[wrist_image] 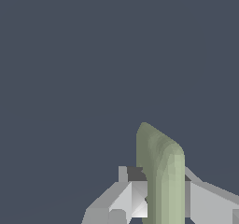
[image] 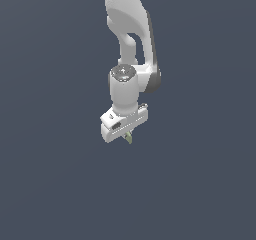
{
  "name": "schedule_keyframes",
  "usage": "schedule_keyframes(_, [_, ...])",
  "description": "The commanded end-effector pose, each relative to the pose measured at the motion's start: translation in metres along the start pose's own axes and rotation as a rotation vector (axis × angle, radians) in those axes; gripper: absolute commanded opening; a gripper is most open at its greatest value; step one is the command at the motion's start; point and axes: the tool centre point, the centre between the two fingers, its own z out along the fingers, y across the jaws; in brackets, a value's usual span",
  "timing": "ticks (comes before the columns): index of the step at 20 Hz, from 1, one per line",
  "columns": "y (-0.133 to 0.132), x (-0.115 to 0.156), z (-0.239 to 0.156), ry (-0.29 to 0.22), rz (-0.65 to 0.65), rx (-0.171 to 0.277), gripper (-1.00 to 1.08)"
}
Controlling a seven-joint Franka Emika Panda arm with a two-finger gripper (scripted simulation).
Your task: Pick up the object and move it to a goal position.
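pale olive-green stick [wrist_image: 163,181], a short flat piece, seen clamped between the two pale grey fingers [wrist_image: 123,199] of the tool [wrist_image: 163,204] in the lower right of the wrist view. the fingers press on its two flat sides, one from each side, and its rounded end stands clear beyond them; the tool is thus clenched on the stick rather than released. gripping across the narrow thickness probably gives the flat pads the widest contact and should keep so thin a piece from twisting.

in the exterior view the same stick [image: 129,137] shows only as a small green tip just below the white tool [image: 125,132], near the middle of the frame, with most of its length hidden by the tool body. the white arm [image: 127,39] comes down from the upper middle of the frame and points the tool downward, a pose suited to carrying the piece hanging below the wrist.

no goal marker can be made out in either view, so how near the stick is to its target cannot be told.

the surface [image: 55,184] is a plain, even slate blue-grey that fills both frames. no edge, shadow, wall or other thing shows, so whether the stick touches the surface or hangs above it cannot be told.
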Motion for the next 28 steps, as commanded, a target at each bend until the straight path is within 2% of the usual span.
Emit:
schedule_keyframes(1, [0.017, 0.002, -0.022, 0.036, -0.02, -0.015, -1.0])
schedule_keyframes(15, [0.102, 0.005, -0.142, 0.235, -0.133, -0.087, -1.0])
schedule_keyframes(28, [0.171, -0.004, -0.254, 0.417, -0.234, -0.145, -1.0])
